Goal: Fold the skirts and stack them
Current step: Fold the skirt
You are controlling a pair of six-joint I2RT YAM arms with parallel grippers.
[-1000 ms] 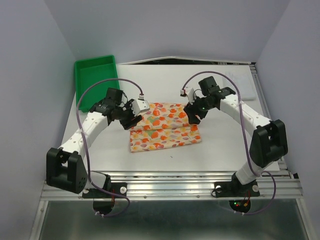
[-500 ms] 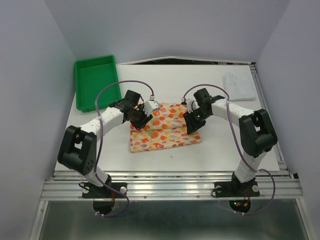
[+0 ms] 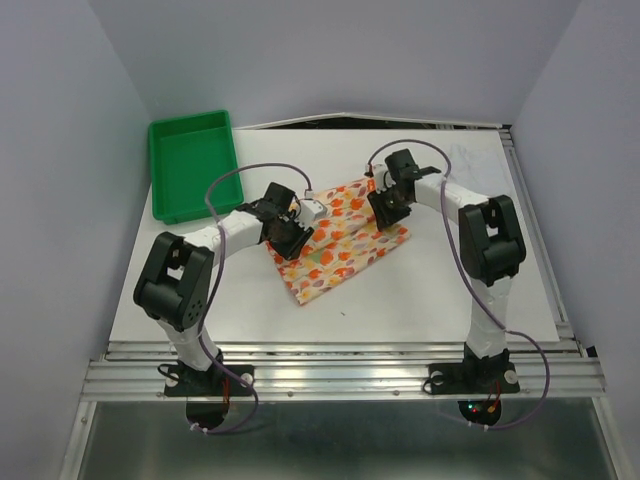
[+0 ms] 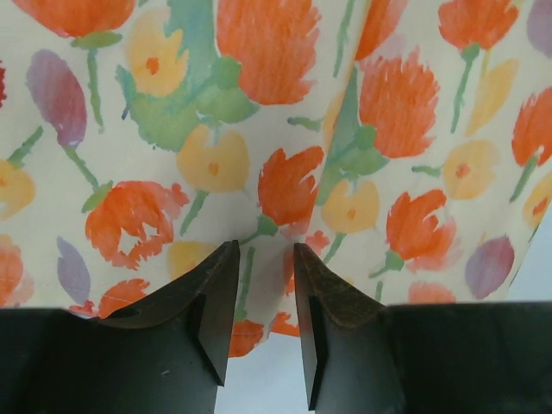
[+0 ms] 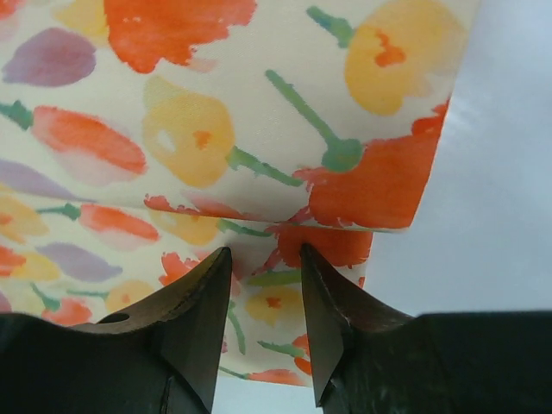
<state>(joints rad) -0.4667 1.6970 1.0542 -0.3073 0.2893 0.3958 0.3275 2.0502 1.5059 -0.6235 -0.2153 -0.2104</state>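
The cream floral skirt [image 3: 343,243] lies folded on the white table, turned so it runs diagonally. My left gripper [image 3: 297,233] is at its left edge. In the left wrist view the jaws stand narrowly apart with the skirt showing behind them. My right gripper [image 3: 386,211] is at the skirt's far right corner, its jaws part open at the lower layer [image 5: 267,302] under a folded flap [image 5: 259,112]. The plain white skirt [image 3: 478,165] lies faintly visible at the back right of the table.
A green plastic tray [image 3: 193,165] stands at the back left. Purple cables loop above both arms. The table's metal front rail [image 3: 340,365] runs along the near edge, and grey walls close in left and right.
The floral skirt has turned from lying square to lying diagonally. Its left end shifted to the right and its right end went farther back. Both grippers moved with it and drew closer together.
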